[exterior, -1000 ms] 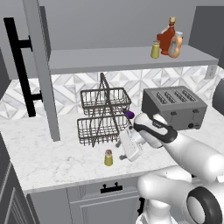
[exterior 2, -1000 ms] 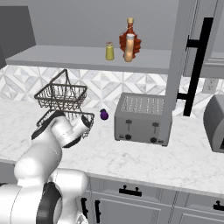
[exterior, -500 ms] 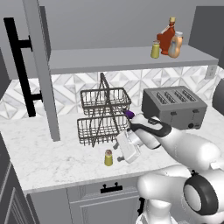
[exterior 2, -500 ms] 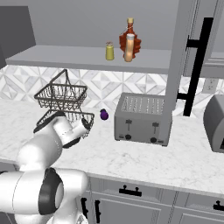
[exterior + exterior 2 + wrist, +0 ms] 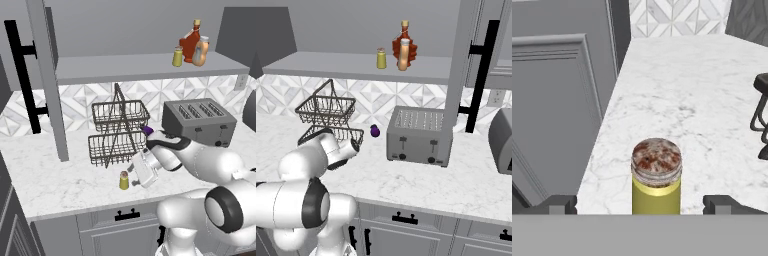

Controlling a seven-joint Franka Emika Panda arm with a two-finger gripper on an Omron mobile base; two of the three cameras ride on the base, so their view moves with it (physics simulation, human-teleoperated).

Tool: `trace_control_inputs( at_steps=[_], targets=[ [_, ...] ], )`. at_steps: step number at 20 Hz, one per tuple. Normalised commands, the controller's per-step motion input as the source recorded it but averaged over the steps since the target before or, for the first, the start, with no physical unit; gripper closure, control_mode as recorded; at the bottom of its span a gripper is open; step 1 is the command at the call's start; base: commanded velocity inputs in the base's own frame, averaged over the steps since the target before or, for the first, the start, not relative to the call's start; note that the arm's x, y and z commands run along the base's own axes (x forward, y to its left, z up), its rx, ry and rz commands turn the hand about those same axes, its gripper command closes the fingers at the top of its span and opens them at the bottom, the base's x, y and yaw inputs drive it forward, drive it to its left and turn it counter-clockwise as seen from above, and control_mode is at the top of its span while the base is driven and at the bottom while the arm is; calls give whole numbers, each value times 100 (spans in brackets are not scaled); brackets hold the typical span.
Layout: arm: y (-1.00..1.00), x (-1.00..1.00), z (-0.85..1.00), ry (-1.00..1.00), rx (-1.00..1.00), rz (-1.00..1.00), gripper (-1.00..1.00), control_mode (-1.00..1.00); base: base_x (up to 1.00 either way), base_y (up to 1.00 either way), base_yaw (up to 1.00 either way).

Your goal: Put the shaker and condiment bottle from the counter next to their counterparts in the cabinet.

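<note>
Hand [image 5: 131, 176] spread wide beside shaker [image 5: 124, 180] w/ bottle [image 5: 201, 53] already shelved; we've the shaker left.

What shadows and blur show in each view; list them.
Left base view: flat even light, only a faint shadow under the shaker on the counter. Right base view: soft shading beneath the cabinet shelf, no glare. Hand view: shaker sharp, open gripper fingertips crisp.

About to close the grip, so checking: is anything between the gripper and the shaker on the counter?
Nothing visible. In the hand view the shaker stands upright between the two open fingertips, with only bare counter around it. In the left base view the gripper sits right beside the shaker, and the wire basket stands behind, off the path.
</note>
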Motion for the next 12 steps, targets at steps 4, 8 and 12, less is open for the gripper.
trace_control_inputs(
  at_steps=[4, 8, 12],
  targets=[
    [8, 4, -13, 0, 3, 0, -100, -100, 0, 0, 0],
    [7, 3, -10, 0, 3, 0, -100, -100, 0, 0, 0],
    [11, 1, -9, 0, 4, 0, -100, -100, 0, 0, 0]
  ],
)
